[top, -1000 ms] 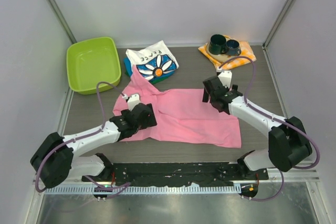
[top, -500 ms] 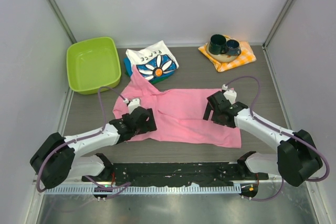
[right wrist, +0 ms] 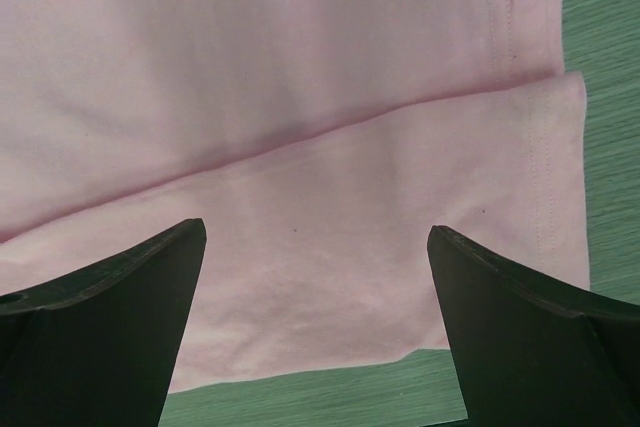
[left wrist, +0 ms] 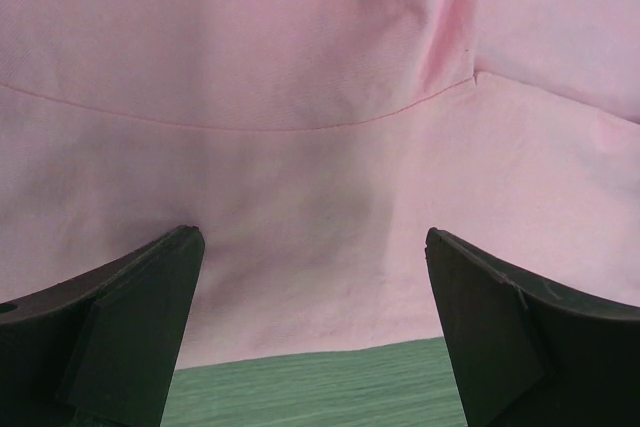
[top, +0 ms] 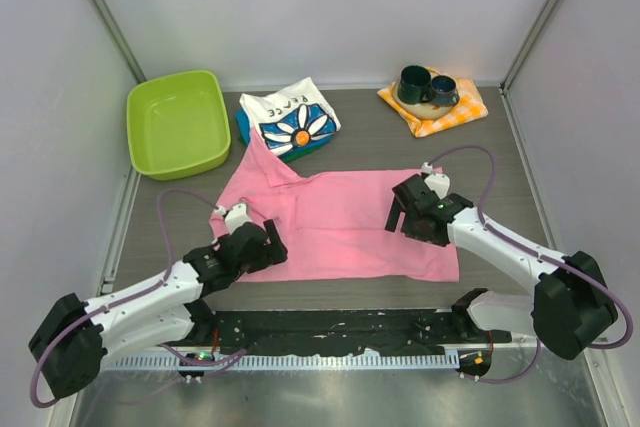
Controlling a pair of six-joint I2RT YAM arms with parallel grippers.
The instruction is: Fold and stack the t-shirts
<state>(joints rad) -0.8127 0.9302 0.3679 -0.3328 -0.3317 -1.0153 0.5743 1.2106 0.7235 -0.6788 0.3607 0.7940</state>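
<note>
The pink t-shirt [top: 345, 222] lies spread flat on the table, one sleeve reaching up toward the folded stack. The white daisy-print "PEACE" shirt [top: 292, 119] sits folded on a blue/green folded one [top: 244, 128] behind it. My left gripper [top: 262, 244] is open and empty over the pink shirt's left near part; the pink cloth [left wrist: 320, 147] and its near edge show between the jaws. My right gripper [top: 406, 209] is open and empty over the shirt's right part, with the hem [right wrist: 520, 107] in its view.
A lime green bin [top: 177, 123] stands at the back left. Two dark mugs [top: 427, 86] sit on an orange-and-white checked cloth [top: 440, 112] at the back right. Enclosure walls close in both sides and the back.
My left arm has pulled back toward the near left edge of the pink shirt, and the shirt's left part lies flatter. My right gripper came down from the shirt's far edge onto its right part.
</note>
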